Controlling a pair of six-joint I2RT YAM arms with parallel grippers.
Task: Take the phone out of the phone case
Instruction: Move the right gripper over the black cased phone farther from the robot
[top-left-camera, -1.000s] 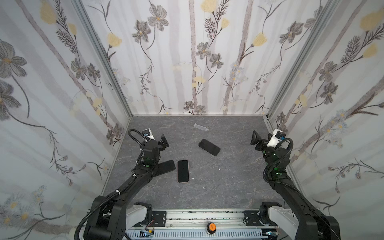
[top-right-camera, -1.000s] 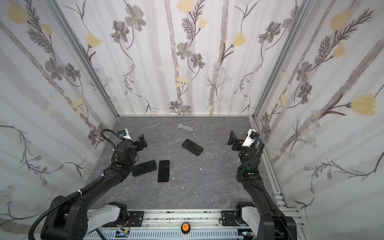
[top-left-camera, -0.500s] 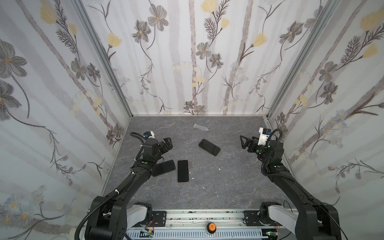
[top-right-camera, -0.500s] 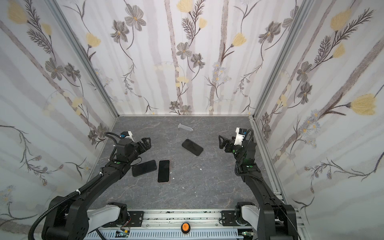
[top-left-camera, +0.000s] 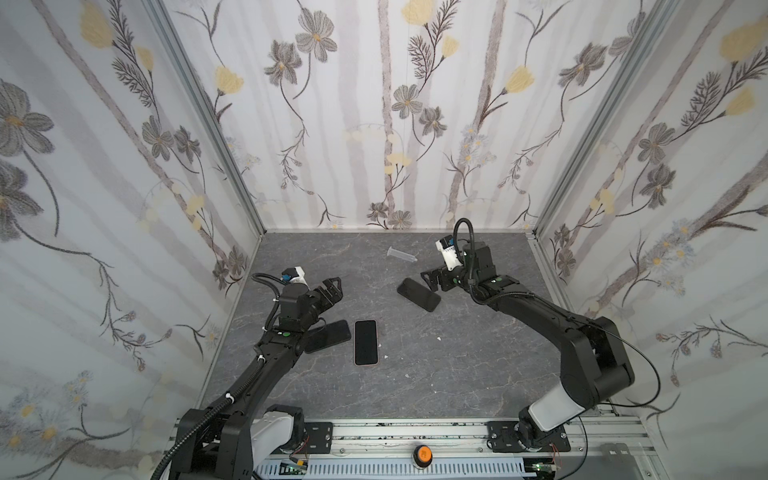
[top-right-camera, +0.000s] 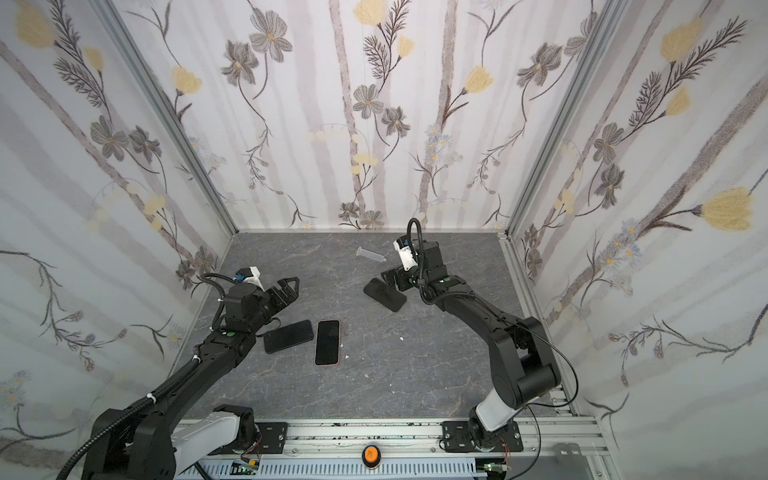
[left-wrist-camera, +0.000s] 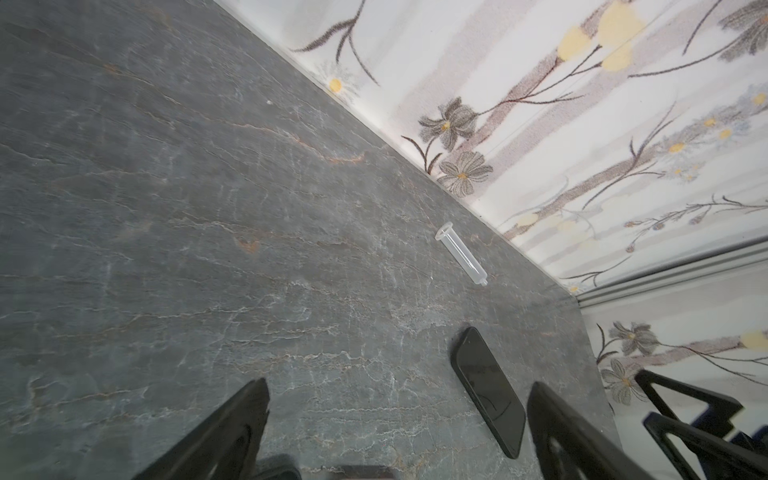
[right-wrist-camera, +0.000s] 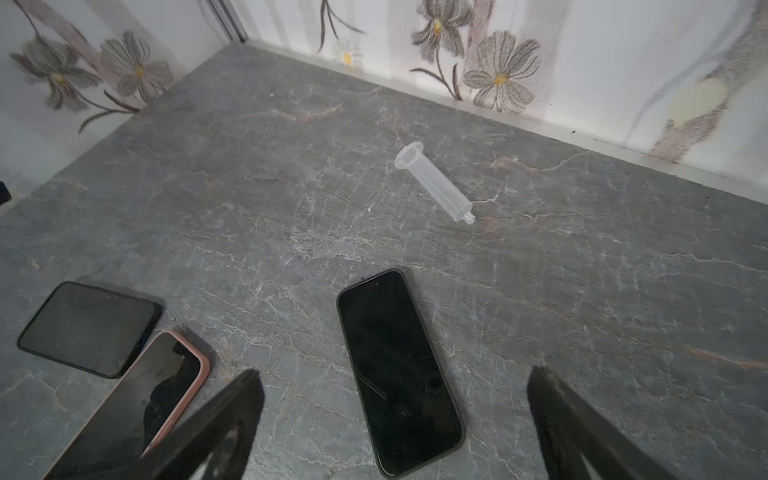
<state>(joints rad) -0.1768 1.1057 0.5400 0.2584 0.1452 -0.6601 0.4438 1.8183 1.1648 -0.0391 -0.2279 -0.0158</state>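
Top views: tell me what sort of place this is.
Most likely a robot test booth, not a home. The left arm and right arm are mounted on a metal rail, flowered panels close three sides, and three phones and a clear tube lie on the grey table.
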